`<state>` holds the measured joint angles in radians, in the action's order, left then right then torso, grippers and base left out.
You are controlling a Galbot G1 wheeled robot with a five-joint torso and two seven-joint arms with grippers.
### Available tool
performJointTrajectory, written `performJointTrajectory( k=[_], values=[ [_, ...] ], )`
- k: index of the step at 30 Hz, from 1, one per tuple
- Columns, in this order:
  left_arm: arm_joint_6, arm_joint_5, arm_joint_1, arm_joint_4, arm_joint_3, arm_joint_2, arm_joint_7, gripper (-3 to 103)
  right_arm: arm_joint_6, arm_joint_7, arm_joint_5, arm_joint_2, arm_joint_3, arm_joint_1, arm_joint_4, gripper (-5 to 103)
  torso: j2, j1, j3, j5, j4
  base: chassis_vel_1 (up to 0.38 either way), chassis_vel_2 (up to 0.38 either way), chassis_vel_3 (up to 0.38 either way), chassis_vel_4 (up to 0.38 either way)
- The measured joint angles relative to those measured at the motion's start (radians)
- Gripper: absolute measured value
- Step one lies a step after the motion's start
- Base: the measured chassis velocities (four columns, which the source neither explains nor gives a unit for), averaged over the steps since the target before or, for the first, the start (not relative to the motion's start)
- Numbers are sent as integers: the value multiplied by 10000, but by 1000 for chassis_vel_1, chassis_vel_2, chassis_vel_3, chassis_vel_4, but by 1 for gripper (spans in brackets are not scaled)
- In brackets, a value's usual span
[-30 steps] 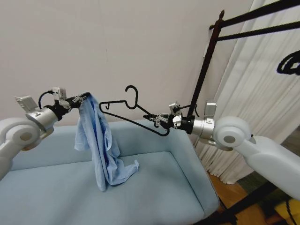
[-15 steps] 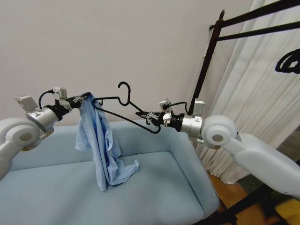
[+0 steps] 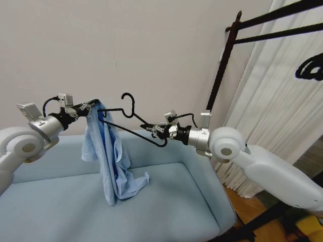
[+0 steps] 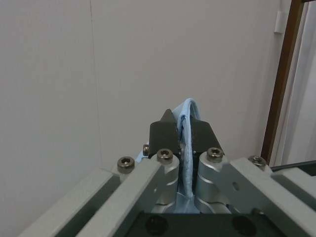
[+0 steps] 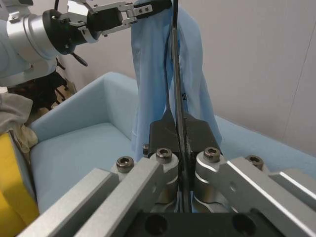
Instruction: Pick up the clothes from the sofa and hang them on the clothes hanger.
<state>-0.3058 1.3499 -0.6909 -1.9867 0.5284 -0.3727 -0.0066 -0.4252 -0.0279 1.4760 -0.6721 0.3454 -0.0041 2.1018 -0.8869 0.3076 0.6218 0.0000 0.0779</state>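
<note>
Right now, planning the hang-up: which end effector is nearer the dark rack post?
Right. The right end effector, shut on the black hanger, sits a little left of the rack post; the left end effector, shut on the blue shirt, is farther left, over the sofa.

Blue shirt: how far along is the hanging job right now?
Done: the blue shirt is lifted up from the sofa, dangling from the shut left hand. In hand: the right hand grips the black hanger, its far end meeting the shirt's top. Left: seat the shirt on the hanger, then hook it on the dark rack.
</note>
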Motion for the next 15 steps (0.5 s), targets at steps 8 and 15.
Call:
performJointTrajectory(
  k=[8, 15],
  values=[
    [0, -20, -73, -288, 106, -22, -69, 3, 42, 427, -109, -484, 257, 187, -422, 2, 1, 0, 0, 1, 0, 0, 0, 0, 0],
    [-2, -29, -108, -510, 137, -110, -198, 3, 81, 767, 64, -901, 406, 277, -610, 2, 1, 0, 0, 0, 0, 0, 0, 0, 0]
  ],
)
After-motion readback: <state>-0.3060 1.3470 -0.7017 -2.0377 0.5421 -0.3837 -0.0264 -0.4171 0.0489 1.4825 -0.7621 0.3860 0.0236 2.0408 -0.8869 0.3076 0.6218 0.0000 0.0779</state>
